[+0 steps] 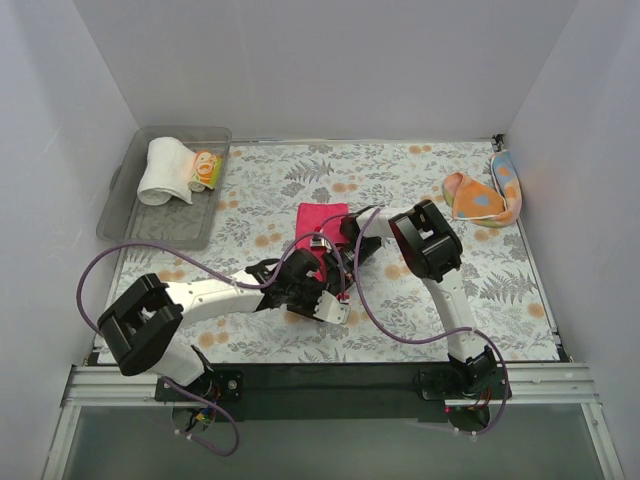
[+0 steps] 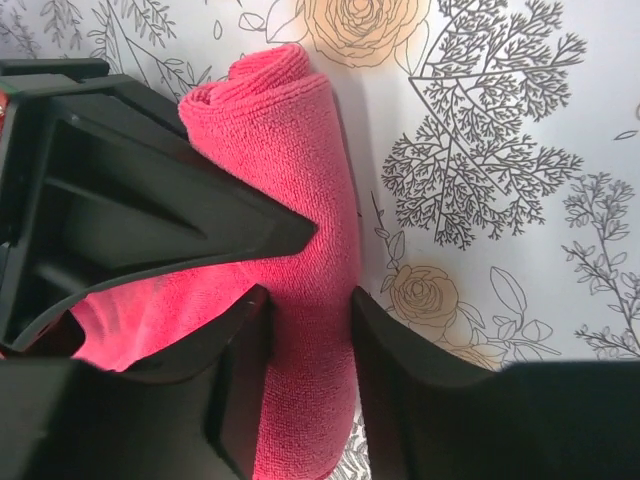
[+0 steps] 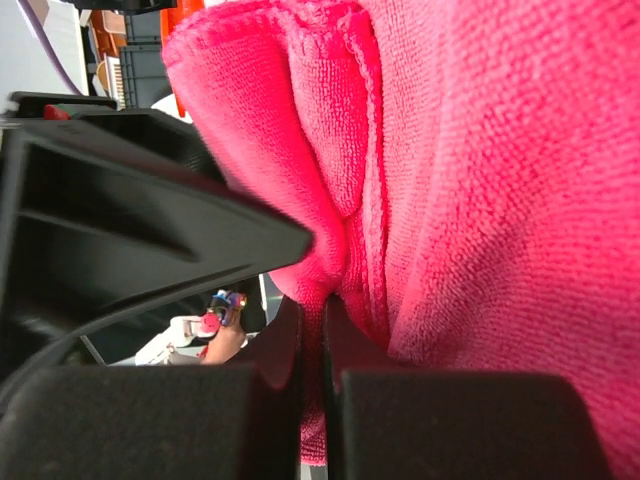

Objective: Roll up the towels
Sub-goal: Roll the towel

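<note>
A clear plastic bin [image 1: 172, 226], holding a rolled white towel [image 1: 165, 170], stood behind-left of the magenta-red cloth towel [image 1: 322, 222]; an orange spotted towel [image 1: 475, 197] lay behind-right.

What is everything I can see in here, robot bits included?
red towel: one, magenta-red, table centre, partly rolled
spotted towel: one, orange with pale spots, far right, bunched
white towel: one, white, rolled, inside the bin
yellow towel: one, yellow patterned, rolled, beside the white towel
bin: one, clear plastic, far left
table covering: one, grey-and-orange floral, under everything
left gripper: one, black, closing on the red towel's roll
right gripper: one, black, pinching a red towel fold
</note>
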Available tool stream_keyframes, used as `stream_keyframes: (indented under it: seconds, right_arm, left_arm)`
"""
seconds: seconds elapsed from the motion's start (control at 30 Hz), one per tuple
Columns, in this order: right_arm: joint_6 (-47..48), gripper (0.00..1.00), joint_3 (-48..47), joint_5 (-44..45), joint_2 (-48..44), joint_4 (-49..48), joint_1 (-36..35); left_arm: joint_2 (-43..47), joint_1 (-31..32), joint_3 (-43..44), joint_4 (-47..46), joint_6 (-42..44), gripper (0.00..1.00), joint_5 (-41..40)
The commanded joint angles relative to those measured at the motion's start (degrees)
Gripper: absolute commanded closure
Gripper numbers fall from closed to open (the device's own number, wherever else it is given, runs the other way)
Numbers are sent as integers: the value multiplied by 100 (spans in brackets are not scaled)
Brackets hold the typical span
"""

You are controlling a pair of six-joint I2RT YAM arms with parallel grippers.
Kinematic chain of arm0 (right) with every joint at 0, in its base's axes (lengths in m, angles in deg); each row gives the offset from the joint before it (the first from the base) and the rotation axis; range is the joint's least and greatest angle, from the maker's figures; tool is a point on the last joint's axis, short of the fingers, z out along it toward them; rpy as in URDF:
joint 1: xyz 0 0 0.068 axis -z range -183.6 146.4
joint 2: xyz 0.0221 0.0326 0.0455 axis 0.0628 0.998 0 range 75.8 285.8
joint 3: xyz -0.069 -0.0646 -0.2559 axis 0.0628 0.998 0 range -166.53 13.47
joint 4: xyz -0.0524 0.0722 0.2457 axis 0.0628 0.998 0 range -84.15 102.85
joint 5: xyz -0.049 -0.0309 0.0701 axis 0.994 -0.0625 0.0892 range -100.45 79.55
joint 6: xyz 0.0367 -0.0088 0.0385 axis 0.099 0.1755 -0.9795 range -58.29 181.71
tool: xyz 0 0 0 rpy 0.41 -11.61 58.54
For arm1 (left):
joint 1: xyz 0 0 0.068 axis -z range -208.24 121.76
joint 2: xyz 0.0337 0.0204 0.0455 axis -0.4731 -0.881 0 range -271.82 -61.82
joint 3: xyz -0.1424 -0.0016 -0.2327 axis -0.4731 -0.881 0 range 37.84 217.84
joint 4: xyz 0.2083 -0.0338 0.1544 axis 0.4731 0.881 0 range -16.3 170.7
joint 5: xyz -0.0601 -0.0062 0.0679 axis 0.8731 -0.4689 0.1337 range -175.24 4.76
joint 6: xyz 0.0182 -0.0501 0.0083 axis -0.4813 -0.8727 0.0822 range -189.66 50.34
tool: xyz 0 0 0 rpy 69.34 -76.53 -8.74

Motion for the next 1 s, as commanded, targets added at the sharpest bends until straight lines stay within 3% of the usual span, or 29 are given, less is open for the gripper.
stream_keyframes:
  seconds: [0.0, 0.17, 0.33, 0.53, 0.6, 0.67, 0.73, 0.97]
  right_arm:
    - [283, 98, -70, 731, 162, -230, 42]
    - [90, 73, -43, 976, -198, -256, 165]
    - [-445, 53, -297, 1407, -1024, -370, 621]
    - [-938, 48, -158, 1951, -1991, -1099, 1263]
    - [-877, 48, 35, 2205, -2341, -1162, 1360]
    - [-659, 39, 246, 2286, -2545, -1127, 1378]
    - [-386, 37, 361, 2233, -2861, -952, 1387]
    - [81, 46, 1644, 2690, -4399, -1539, 1326]
  left_arm:
    - [-114, 14, -158, -62, 72, 69, -247]
    - [-157, 5, 61, 860, -445, 97, 166]
    - [-175, -249, 359, 2019, -754, 100, 1070]
    - [-719, -784, 860, 2592, -947, 100, 1904]
    - [-1079, -1109, 1159, 2811, -1052, 100, 2116]
    - [-1587, -1304, 1561, 3075, -1000, 100, 2547]
    - [-1896, -1480, 1800, 3426, -878, 100, 2723]
    - [-3030, -1753, 2671, 4069, -526, 100, 3023]
